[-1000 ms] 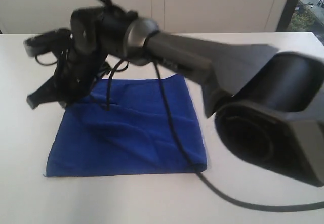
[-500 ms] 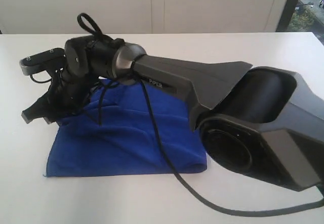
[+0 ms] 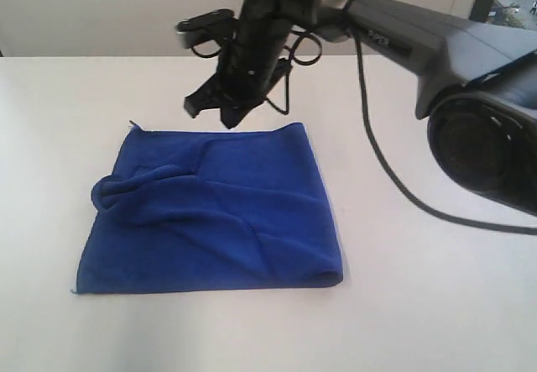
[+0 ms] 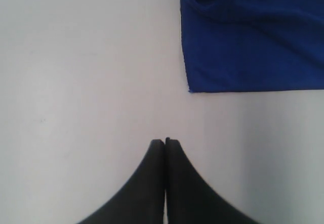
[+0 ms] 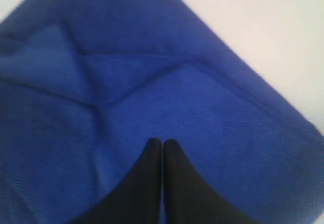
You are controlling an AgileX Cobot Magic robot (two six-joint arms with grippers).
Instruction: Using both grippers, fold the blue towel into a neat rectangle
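The blue towel [image 3: 226,221] lies folded on the white table [image 3: 67,95], roughly rectangular, with a bunched ridge [image 3: 109,191] at its left edge and creases across the top. My right gripper [image 3: 214,113] hangs above the towel's far edge, reaching in from the right. Its jaws are shut with nothing between them. In the right wrist view the right gripper [image 5: 162,142] hovers over the towel [image 5: 152,82]. My left gripper [image 4: 164,141] is shut over bare table, apart from a towel corner [image 4: 190,89]; it is out of the exterior view.
A black cable [image 3: 377,162] trails from the right arm [image 3: 436,36] across the table to the right of the towel. The arm's large base joint [image 3: 487,145] fills the right side. A pale wall runs behind the table's far edge.
The right arm has swung from the towel's left side to above its far edge. The towel's far-left part now lies uncovered, with a bunched ridge at the left.
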